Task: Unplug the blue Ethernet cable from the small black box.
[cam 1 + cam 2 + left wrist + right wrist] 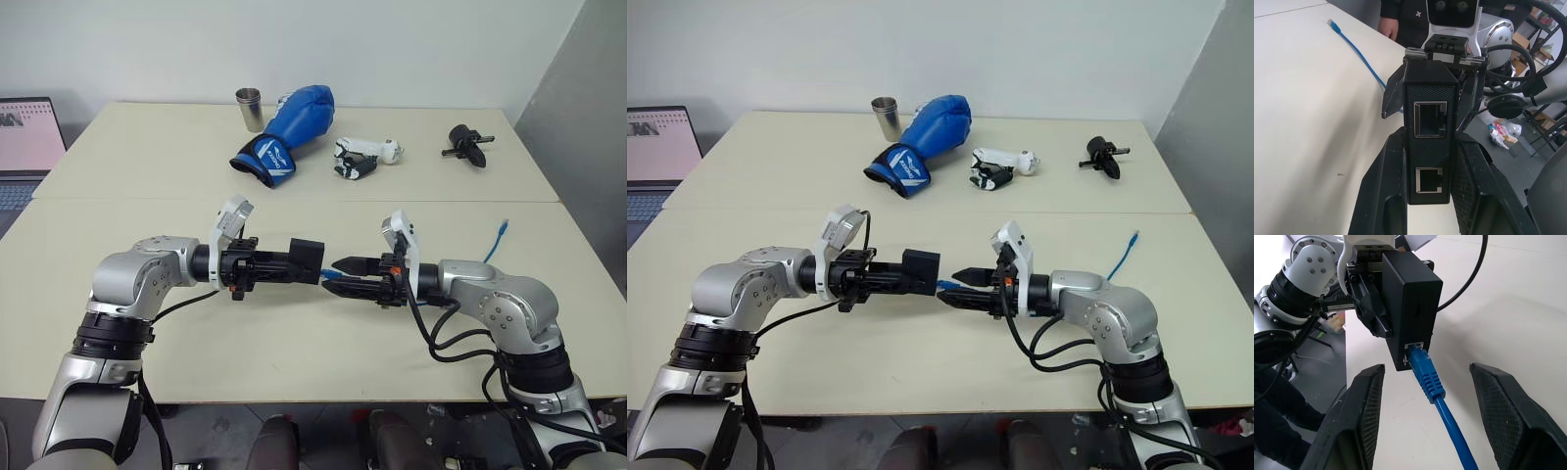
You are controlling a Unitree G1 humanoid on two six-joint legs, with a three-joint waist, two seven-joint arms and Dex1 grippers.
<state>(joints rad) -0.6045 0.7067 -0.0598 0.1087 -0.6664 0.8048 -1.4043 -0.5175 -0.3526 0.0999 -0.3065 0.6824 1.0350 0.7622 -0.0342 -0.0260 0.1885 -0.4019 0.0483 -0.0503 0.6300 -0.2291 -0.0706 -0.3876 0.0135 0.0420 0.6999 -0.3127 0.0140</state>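
With the left gripper [294,262] clamping the small black box [1413,308], the right gripper's [1425,423] fingers are straddling the blue Ethernet cable [1442,411] half open — they need closing squarely on the plug's boot and drawing straight out.

In my head views, my right arm is covering the middle run of the blue Ethernet cable [498,240], so only its far plug at two o'clock and its end at the black box are showing. My left gripper [1422,196] is hiding the sides of the small black box [1429,132]. A laptop [24,147] at ten o'clock is getting cut off by the edge.
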